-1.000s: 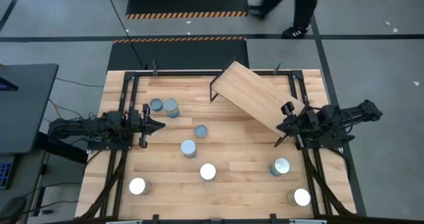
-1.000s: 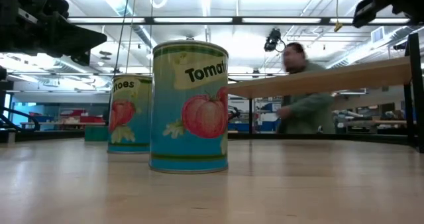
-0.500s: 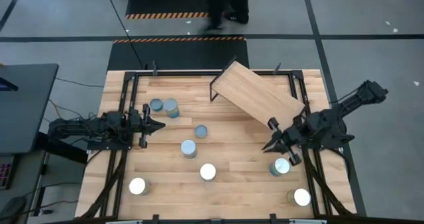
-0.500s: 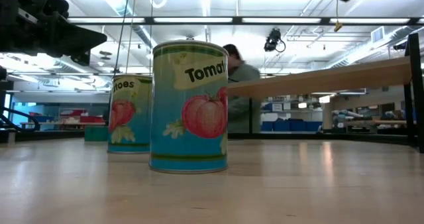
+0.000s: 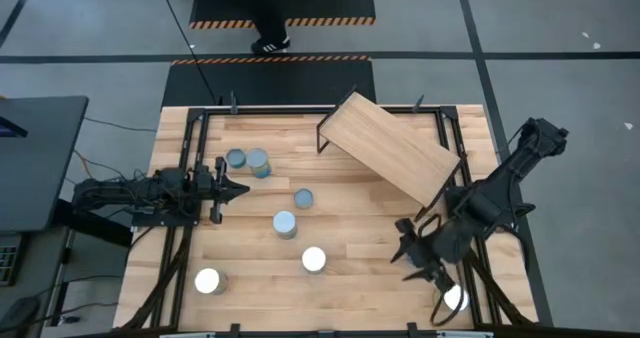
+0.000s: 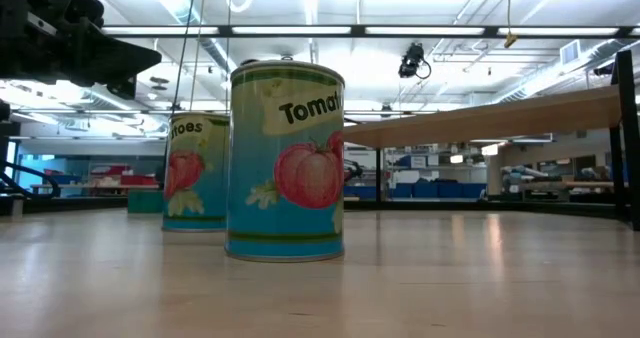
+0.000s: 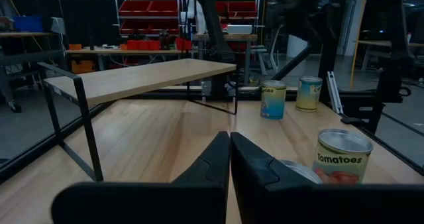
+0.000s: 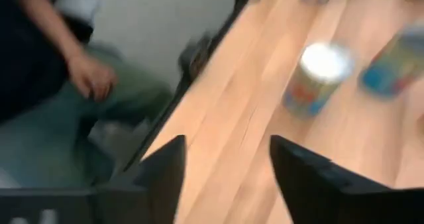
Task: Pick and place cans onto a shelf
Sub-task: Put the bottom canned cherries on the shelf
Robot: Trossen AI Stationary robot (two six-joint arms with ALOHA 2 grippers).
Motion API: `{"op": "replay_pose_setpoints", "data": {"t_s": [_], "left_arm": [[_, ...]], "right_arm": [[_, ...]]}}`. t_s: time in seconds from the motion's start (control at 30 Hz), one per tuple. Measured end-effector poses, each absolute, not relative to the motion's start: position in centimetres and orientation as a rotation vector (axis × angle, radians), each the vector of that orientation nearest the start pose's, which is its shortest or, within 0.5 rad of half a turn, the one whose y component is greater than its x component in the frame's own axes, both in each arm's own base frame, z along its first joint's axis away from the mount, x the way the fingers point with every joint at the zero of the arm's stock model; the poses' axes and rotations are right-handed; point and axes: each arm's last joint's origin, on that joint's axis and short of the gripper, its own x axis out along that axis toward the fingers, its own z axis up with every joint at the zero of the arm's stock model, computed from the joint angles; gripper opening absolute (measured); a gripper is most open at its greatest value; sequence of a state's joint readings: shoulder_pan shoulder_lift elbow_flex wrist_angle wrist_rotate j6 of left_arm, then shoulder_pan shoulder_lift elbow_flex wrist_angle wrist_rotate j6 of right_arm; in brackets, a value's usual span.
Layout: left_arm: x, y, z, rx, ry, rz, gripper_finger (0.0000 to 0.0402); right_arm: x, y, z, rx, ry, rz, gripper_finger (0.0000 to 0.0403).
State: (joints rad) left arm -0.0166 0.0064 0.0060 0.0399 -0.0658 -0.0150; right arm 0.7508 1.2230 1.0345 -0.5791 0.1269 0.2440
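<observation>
On the near right part of the desk, the right gripper [image 5: 415, 260] hangs over the boards with its jaws spread wide and empty, its arm stretched from the right edge toward the near edge. One of the cans [image 5: 455, 298] sits just beside it in the near right corner; another stands under the arm. The other cans are scattered — a pair [image 5: 248, 161] near the far left, three [image 5: 285, 224] around the middle, one [image 5: 208, 280] toward the near left corner. The shelf [image 5: 390, 145] stands skewed at the far right, its board bare.

These tins look rigid and probably weighty for their size, with smooth paper labels that could slip — best taken across the side wall, around mid-height, jaws square to the cylinder.

The left gripper [image 5: 232, 188] waits by the left edge, fingers [image 7: 218, 159] pressed together, holding nothing.
</observation>
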Motion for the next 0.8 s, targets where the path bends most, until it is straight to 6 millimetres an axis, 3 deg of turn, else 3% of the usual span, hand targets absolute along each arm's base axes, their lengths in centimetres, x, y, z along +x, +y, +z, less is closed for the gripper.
{"op": "replay_pose_setpoints", "data": {"t_s": [0.17, 0.3, 0.47, 0.8], "left_arm": [[9.8, 0.0, 16.9, -0.016, -0.040, 0.049, 0.0020], [9.8, 0.0, 16.9, -0.016, -0.040, 0.049, 0.0020], [9.8, 0.0, 16.9, -0.016, -0.040, 0.049, 0.0020], [9.8, 0.0, 16.9, -0.016, -0.040, 0.049, 0.0020]], "right_arm": [[18.6, 17.7, 29.5, -0.009, 1.052, 0.495, 0.0324], [18.4, 18.0, 28.2, 0.027, 1.217, 0.492, 0.0359], [17.6, 17.1, 26.7, 0.007, 1.436, 0.318, 0.0370], [17.2, 16.6, 24.7, -0.016, 1.510, 0.056, 0.0366]]}}
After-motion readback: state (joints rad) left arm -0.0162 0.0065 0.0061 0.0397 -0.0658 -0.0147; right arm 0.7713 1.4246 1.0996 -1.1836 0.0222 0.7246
